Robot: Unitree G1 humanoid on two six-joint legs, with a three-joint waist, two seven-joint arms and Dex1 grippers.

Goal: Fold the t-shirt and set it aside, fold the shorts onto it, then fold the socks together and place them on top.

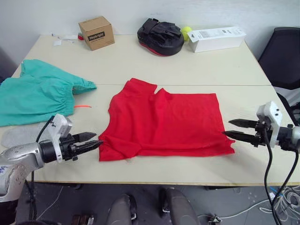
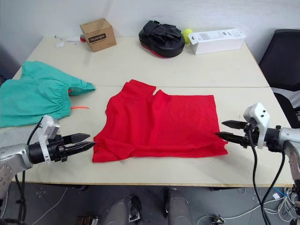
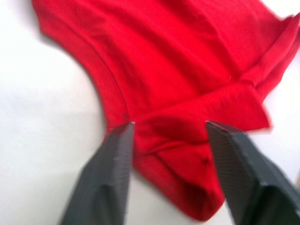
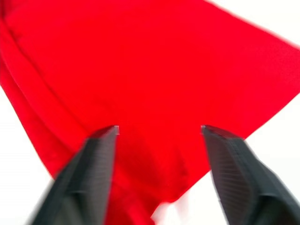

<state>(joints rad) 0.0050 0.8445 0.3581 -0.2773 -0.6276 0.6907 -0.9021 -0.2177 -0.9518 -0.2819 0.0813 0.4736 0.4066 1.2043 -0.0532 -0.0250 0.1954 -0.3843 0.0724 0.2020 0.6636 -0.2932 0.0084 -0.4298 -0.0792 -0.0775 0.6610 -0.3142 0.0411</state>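
- Two grippers flank the red t-shirt (image 1: pixel 164 123), which lies partly folded near the front edge of the tabletop (image 1: pixel 187 65): the left gripper (image 1: pixel 92 142) at its front left corner, the right gripper (image 1: pixel 234 129) at its front right corner, both with fingers spread and holding nothing.
- Left corner is a bunched roll of several layers, as the left wrist view shows; a pinch there could catch only the top layer, and the fold would come apart when lifted.
- Right corner lies rumpled, with folded layers; fingers coming in too high would likely slide over the cloth, too low and they would scrape the tabletop.
- If one side grips and the other misses, the t-shirt would probably skew or drag toward the front edge and hang over.
- Teal shorts (image 1: pixel 37 93) sit at the left edge, with a grey sock (image 1: pixel 18 136) just in front of them near the left arm; a wide swing could sweep either off.
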